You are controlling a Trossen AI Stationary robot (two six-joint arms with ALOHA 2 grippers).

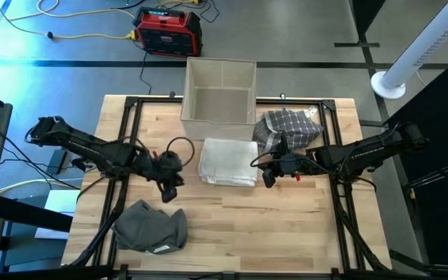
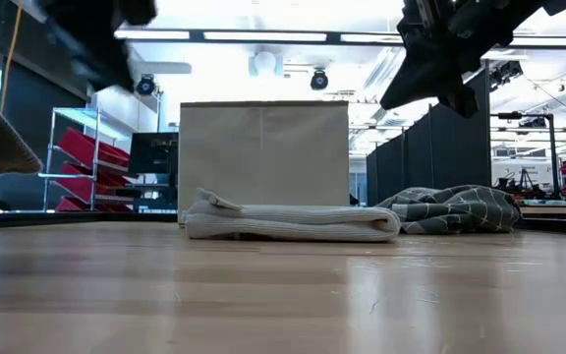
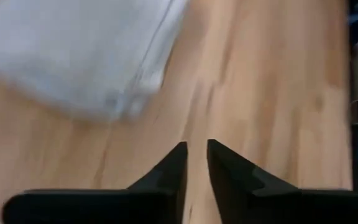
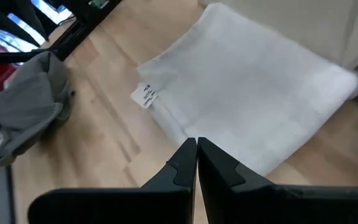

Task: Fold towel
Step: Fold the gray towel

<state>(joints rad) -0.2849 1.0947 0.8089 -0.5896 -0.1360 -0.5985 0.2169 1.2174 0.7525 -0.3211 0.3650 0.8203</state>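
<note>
A white towel (image 1: 228, 162) lies folded into a flat rectangle in the middle of the table, in front of the box; the low view shows it as a low stack (image 2: 288, 221). My left gripper (image 1: 170, 185) hovers off the towel's left side, above bare wood (image 3: 196, 149), open by only a narrow gap. My right gripper (image 1: 269, 179) hovers off the towel's right side, above its edge (image 4: 196, 144), and is shut. Neither gripper touches the towel (image 4: 253, 106). A small label (image 4: 145, 96) sticks out at one corner.
A beige open box (image 1: 220, 92) stands at the far edge behind the towel. A crumpled checkered cloth (image 1: 288, 128) lies to the box's right, a crumpled grey cloth (image 1: 152, 227) near the table's near left corner. Bare wood (image 1: 271, 225) fills the near right.
</note>
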